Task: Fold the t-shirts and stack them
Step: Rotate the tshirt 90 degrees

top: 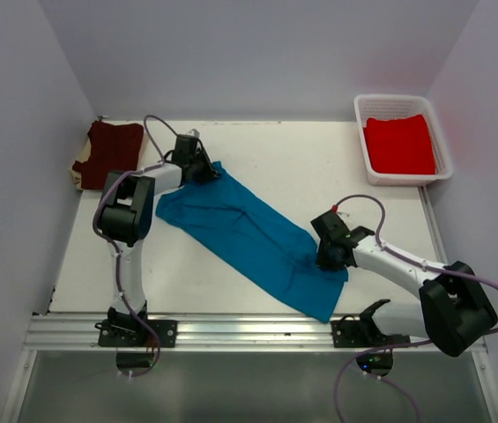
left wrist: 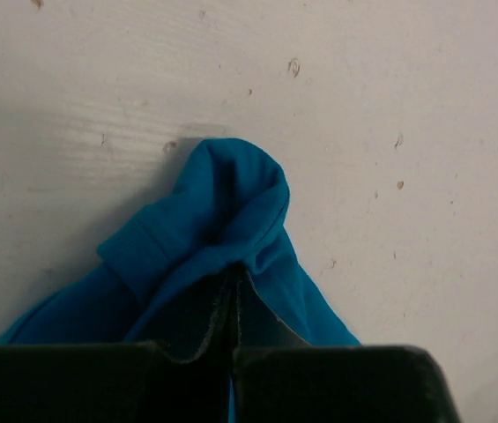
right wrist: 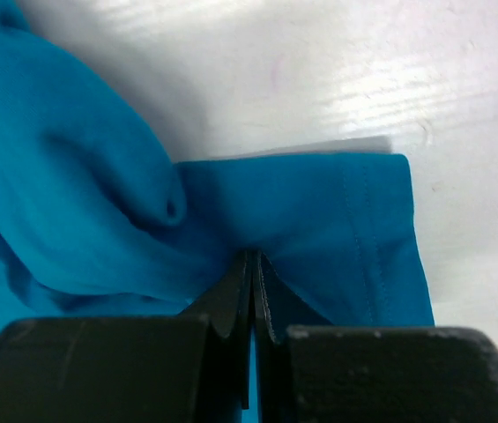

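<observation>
Teal t-shirt (top: 249,231) on white table (top: 319,167), pale walls (top: 257,53), left tool (top: 206,169) and right tool (top: 326,257) pinching it

The teal-blue t-shirt (top: 249,233) lies stretched diagonally across the table (top: 319,163), barring the middle from far left to near right, with the left gripper (top: 206,167) and right gripper (top: 329,256) clamped on its ends. Bare table lies open at far centre and near left. The white basket (top: 400,104) holding the red t-shirt (top: 398,145) blocks the far-right corner; the maroon t-shirt (top: 107,152) occupies the far-left. Walls (top: 257,53) close three sides.
</observation>
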`<state>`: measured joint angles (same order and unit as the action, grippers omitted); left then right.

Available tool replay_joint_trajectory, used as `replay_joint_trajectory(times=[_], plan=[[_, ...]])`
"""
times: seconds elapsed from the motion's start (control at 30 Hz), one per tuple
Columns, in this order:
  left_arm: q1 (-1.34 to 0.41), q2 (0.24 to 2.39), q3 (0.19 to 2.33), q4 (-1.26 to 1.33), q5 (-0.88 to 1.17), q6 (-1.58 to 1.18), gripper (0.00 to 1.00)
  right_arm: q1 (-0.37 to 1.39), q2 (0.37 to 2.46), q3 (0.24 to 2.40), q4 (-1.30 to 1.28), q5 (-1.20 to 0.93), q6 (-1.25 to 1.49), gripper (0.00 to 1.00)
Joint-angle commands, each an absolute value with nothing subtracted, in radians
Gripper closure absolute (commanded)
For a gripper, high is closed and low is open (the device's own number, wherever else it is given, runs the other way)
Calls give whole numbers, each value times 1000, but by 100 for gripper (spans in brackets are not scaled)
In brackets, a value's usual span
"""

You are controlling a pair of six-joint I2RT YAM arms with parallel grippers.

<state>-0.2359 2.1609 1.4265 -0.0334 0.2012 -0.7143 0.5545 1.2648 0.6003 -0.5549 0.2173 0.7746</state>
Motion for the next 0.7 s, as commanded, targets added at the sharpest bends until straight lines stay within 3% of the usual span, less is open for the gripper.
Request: replay_joint_trajectory(times=[0.0, 0.33, 0.67], plan=[[-238, 2077, 1336, -22, 192, -699, 100, 557, 1238, 609, -663, 244, 818, 100], [-206, 2152, 1396, -20, 227, -700, 100, 575, 1226, 611, -716, 245, 831, 100], [-225, 1729, 1137, 144, 141, -657, 100, 577, 1229, 618, -710, 275, 831, 100]])
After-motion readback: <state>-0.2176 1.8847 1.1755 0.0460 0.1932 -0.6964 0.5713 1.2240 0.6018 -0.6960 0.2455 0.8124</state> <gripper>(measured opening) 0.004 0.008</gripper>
